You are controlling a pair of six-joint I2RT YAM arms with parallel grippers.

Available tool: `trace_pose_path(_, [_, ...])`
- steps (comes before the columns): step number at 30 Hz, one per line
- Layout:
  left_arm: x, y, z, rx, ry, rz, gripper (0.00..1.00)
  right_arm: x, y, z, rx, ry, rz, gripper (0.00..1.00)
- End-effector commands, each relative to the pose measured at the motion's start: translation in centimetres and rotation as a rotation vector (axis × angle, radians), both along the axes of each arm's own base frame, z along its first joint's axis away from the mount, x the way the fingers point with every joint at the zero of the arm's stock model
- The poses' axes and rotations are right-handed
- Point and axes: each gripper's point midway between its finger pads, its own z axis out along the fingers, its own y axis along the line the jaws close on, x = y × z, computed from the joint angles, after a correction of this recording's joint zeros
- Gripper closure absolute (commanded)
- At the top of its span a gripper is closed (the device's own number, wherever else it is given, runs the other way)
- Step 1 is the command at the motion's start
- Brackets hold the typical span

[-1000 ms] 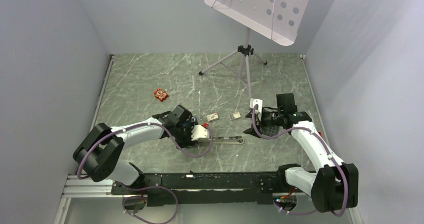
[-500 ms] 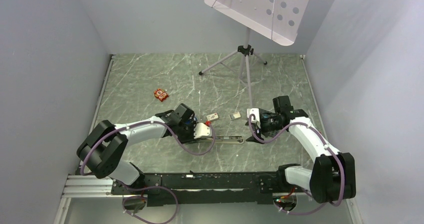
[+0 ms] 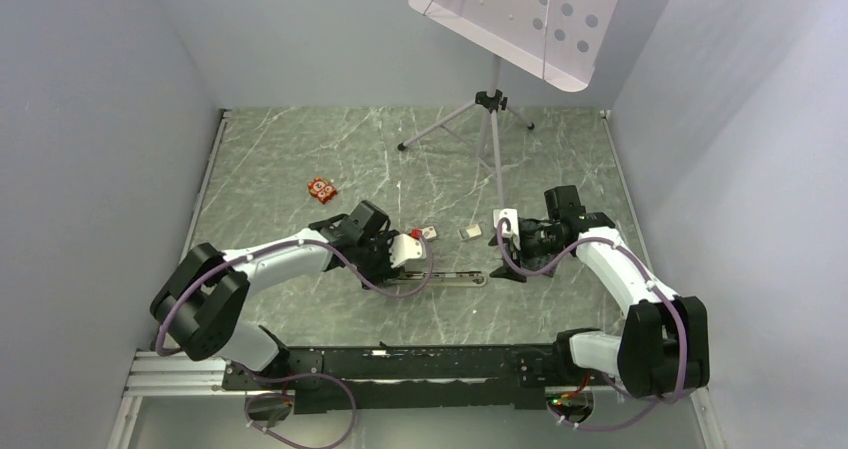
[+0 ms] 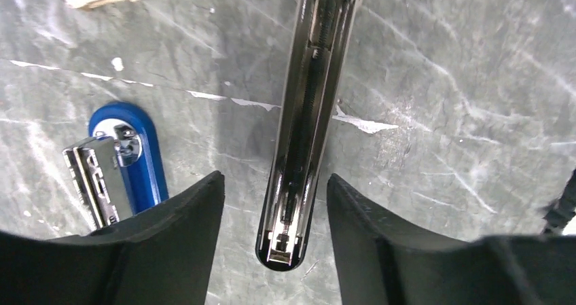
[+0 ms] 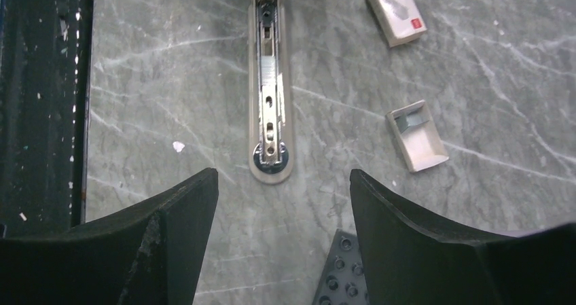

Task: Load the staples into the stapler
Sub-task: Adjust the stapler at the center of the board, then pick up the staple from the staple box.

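Right wrist view: one block of staples (image 5: 409,121) is seen in an open tray (image 5: 426,149), near the opened stapler (image 5: 270,94). It is judged light, stiff and brittle; its long sides should be pinched. Two staplers are counted, including a blue stapler (image 4: 146,162). Left gripper (image 4: 273,183) and right gripper (image 5: 282,176) are spread, empty.

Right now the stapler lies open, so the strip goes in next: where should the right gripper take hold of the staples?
Likely from above: the staples sit low in one end of the open tray, whose walls block a sideways approach. Pinch the block's upper edges, one finger of the right gripper dropping into the tray's empty end.
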Motion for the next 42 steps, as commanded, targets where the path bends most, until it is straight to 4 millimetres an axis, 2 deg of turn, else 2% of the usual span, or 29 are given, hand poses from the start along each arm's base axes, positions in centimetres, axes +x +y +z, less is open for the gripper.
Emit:
trace_pose_path(1, [1.1, -1.7, 3.8, -0.118, -0.032, 0.096, 0.36, 2.1, 1.5, 2.9, 0.101, -0.04, 0.003, 0.25])
trace_pose_path(5, [1.8, -1.3, 6.2, -0.182, -0.094, 0.194, 0.27, 4.0, 2.1, 3.6, 0.145, 0.005, -0.052, 0.26])
trace_pose_path(7, [2.7, -0.7, 8.5, -0.236, -0.163, 0.278, 0.22, 5.5, 2.1, 3.8, 0.143, -0.011, -0.074, 0.27])
trace_pose_path(10, [4.5, 1.2, 11.5, -0.334, -0.208, 0.516, 0.07, 8.4, 1.6, 3.4, 0.083, -0.059, -0.119, 0.31])
trace_pose_path(13, [6.0, 3.5, 13.9, -0.464, -0.183, 0.735, 0.01, 10.2, 1.2, 3.0, 0.026, -0.065, -0.103, 0.4])
trace_pose_path(15, [6.9, 4.9, 14.9, -0.563, -0.118, 0.88, 0.0, 10.3, 1.7, 2.8, 0.023, -0.001, -0.079, 0.52])
trace_pose_path(17, [7.6, 5.7, 15.6, -0.634, -0.066, 0.959, 0.01, 10.1, 2.3, 2.4, 0.027, 0.09, -0.078, 0.56])
trace_pose_path(19, [8.1, 6.2, 16.2, -0.689, -0.021, 1.017, 0.01, 9.7, 2.7, 1.7, 0.01, 0.166, -0.097, 0.57])
trace_pose_path(23, [8.5, 6.3, 17.4, -0.776, 0.021, 1.035, 0.01, 9.4, 3.0, 0.8, -0.06, 0.176, -0.103, 0.54])
trace_pose_path(25, [8.2, 5.8, 17.9, -0.806, 0.029, 0.996, 0.01, 8.5, 3.3, 0.6, -0.075, 0.198, -0.019, 0.49])
trace_pose_path(26, [8.0, 5.5, 18.1, -0.818, 0.031, 0.973, 0.01, 8.0, 3.4, 0.4, -0.086, 0.17, 0.088, 0.48])
trace_pose_path(27, [7.8, 5.3, 18.2, -0.828, 0.032, 0.946, 0.01, 6.3, 3.1, 0.1, -0.101, 0.237, 0.169, 0.48])
trace_pose_path(28, [7.6, 5.1, 18.2, -0.835, 0.03, 0.929, 0.01, 6.2, 3.1, 0.0, -0.099, 0.245, 0.224, 0.49])
trace_pose_path(34, [6.8, 5.8, 18.2, -0.829, -0.014, 0.912, 0.01, 9.3, 3.7, -1.5, -0.147, 0.132, 0.304, 0.5])
trace_pose_path(42, [5.8, 6.9, 17.1, -0.805, -0.029, 0.956, 0.01, 9.9, 4.7, -3.3, -0.194, 0.166, 0.342, 0.6])
